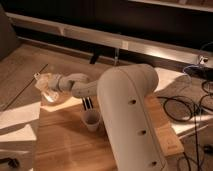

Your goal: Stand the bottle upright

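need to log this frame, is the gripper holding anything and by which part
It cannot be told. The gripper is raised at the far left, above the wooden table, and nothing is clearly seen in it. The cup stands free on the table.

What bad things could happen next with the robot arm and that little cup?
1. The small pale cup stands right under the big white arm. If the arm swings low, it might knock the cup over.
2. The gripper is out past the far left edge of the wooden table. Anything that slips from it there could fall to the floor.
3. The bottle cannot be made out clearly at the gripper, so a poor hold might go unnoticed.
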`<state>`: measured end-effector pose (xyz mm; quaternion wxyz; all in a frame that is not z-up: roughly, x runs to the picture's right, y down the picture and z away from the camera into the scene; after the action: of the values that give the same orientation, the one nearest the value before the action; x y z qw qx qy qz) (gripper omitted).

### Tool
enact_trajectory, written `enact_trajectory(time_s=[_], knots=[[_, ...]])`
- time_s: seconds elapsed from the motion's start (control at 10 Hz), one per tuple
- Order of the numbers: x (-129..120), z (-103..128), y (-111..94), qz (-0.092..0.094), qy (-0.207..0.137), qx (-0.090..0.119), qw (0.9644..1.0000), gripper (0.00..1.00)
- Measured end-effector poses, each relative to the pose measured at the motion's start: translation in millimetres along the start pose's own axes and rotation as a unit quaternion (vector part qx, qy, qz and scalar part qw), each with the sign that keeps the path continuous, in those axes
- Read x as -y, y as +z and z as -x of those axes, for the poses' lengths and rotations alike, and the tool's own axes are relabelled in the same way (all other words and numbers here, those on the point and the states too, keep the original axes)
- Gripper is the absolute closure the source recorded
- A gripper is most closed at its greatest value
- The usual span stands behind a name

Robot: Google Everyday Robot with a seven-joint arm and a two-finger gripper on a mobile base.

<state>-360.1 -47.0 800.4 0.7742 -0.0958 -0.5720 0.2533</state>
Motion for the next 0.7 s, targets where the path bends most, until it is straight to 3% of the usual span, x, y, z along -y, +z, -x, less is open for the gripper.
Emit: enact_trajectory(time_s=[0.7], knots=[[-12, 3, 0, 0.010, 0.007, 0.011, 0.9999, 1.00]])
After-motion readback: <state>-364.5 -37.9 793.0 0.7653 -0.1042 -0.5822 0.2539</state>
